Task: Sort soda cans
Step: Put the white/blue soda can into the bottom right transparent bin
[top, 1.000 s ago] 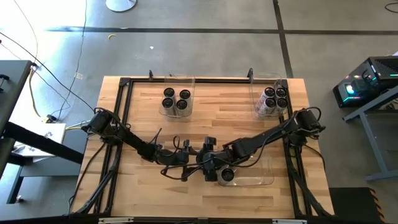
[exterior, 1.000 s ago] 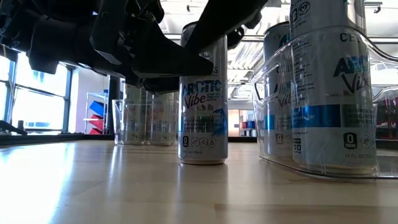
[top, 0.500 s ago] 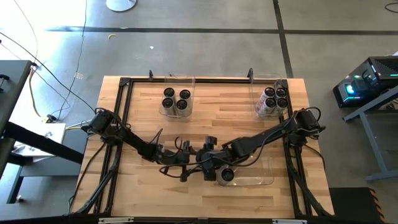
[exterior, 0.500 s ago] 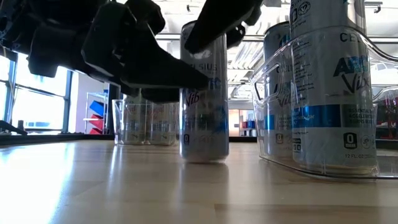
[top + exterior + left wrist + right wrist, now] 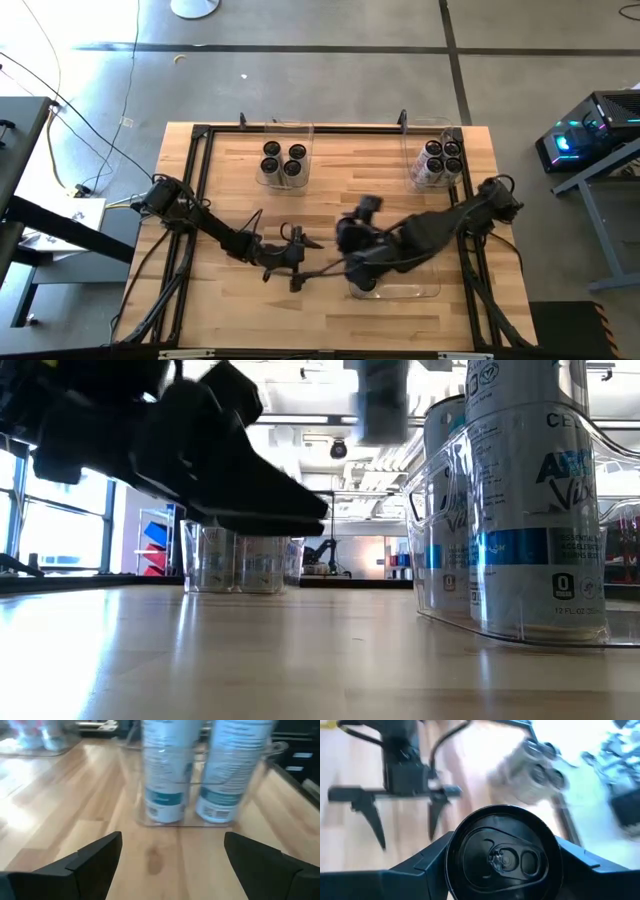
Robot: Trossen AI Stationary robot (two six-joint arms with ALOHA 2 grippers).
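One slim silver soda can with a dark round top (image 5: 501, 856) sits clamped in your right end effector (image 5: 352, 262), lifted off the wooden surface (image 5: 330, 190). Beside it, your left end effector (image 5: 308, 262) hangs released, fingers spread wide, holding nothing.

The left gripper (image 5: 172, 857), fingers spread wide, faces two soda cans (image 5: 164, 770) in a clear bin (image 5: 272, 750).

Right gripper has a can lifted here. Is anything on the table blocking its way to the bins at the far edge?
Nothing visible does. The right gripper holds the can above the table. The bare wood between it and the two far bins carries nothing. The left gripper, open, sits off to the side near the front.
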